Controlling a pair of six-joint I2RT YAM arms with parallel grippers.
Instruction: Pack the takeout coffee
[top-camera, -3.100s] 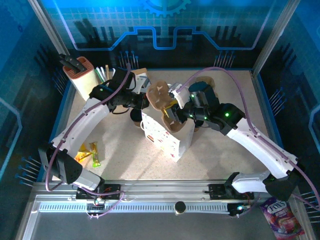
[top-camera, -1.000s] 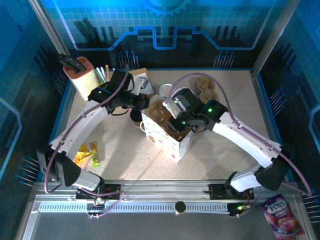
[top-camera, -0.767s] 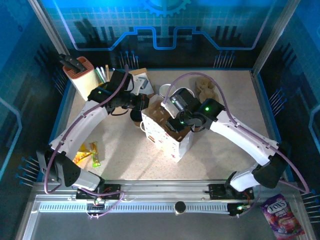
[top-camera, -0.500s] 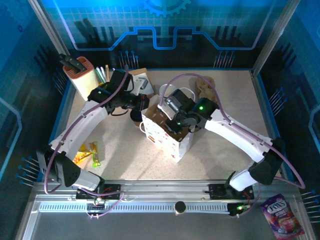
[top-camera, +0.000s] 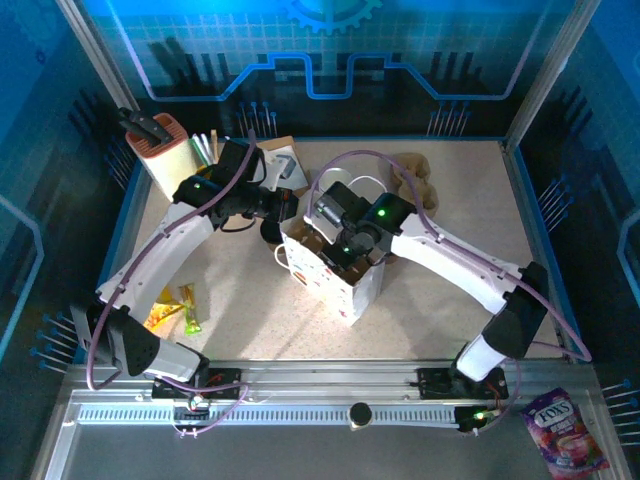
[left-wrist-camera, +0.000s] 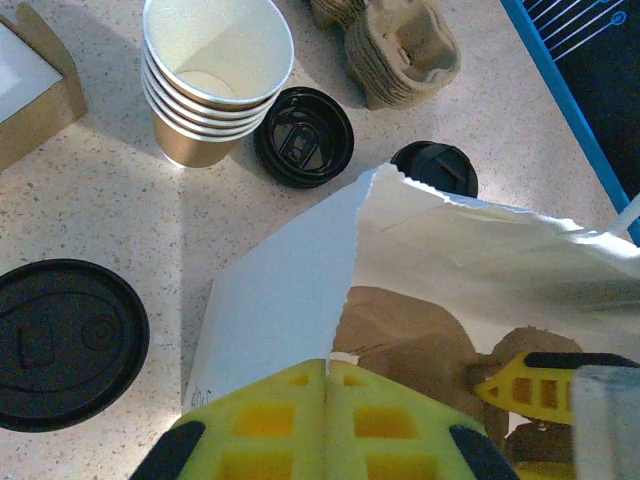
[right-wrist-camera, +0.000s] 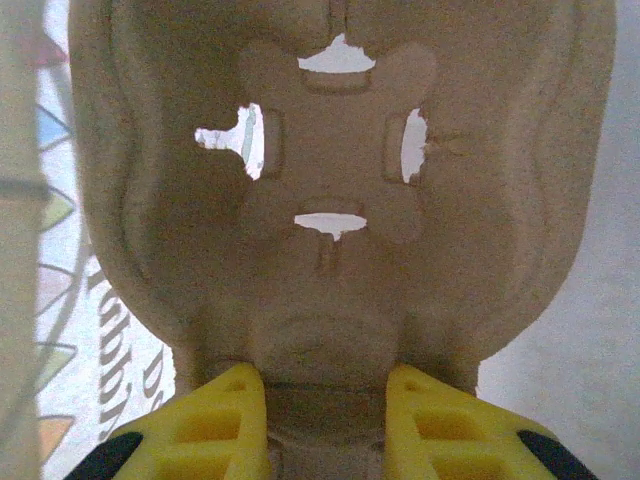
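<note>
Bag (left-wrist-camera: 280, 290) holds pulp carrier (right-wrist-camera: 330, 200), gripped by right tool (right-wrist-camera: 325, 388).

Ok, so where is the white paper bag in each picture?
Top view: the bag stands mid-table, between the two arms.
Left wrist view: the bag takes the lower right, mouth open, with the left gripper pinching its rim.
Right wrist view: the bag's printed wall runs down the left edge.
Shared landmark: the brown cup carrier, held by the right gripper, shows inside the bag in both wrist views.
</note>
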